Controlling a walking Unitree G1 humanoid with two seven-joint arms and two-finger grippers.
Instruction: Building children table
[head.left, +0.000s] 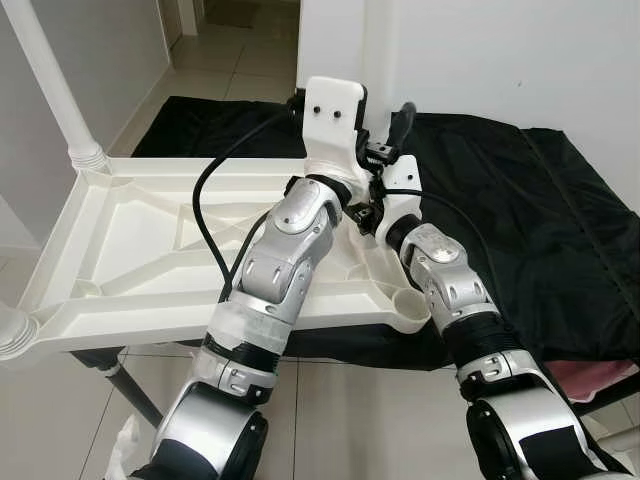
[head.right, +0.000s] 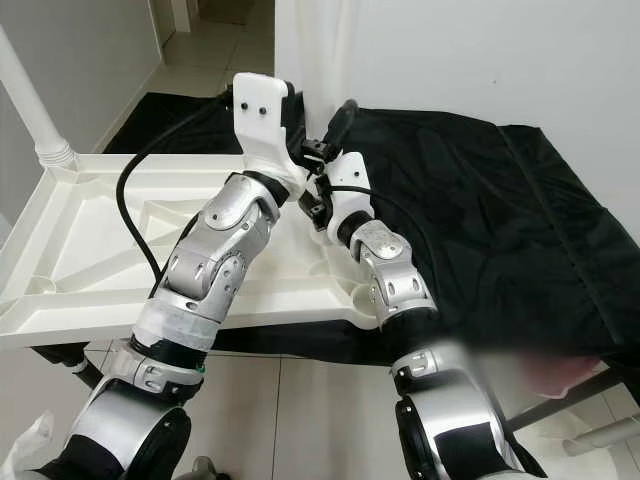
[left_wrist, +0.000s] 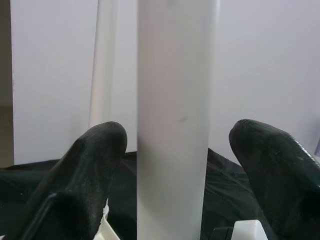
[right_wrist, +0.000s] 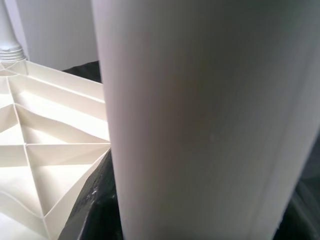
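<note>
My two silver arms fill the near view, crossing inward over the white table top (head.left: 130, 235), which lies upside down with its ribbed underside up. My left jaws (left_wrist: 175, 160) stand spread on either side of an upright white leg (left_wrist: 175, 100), their black fingers (left_wrist: 85, 175) apart from it on both flanks. My right jaws (head.left: 400, 125) sit just beside the left ones at the far edge of the table top; a white leg (right_wrist: 200, 120) stands right against their view, but I cannot tell whether they pinch it. At the far left corner another leg (head.left: 55, 85) stands in its socket. The table top rests on a black cloth (head.left: 540, 220), with pale floor tiles (head.left: 215, 55) beyond.
</note>
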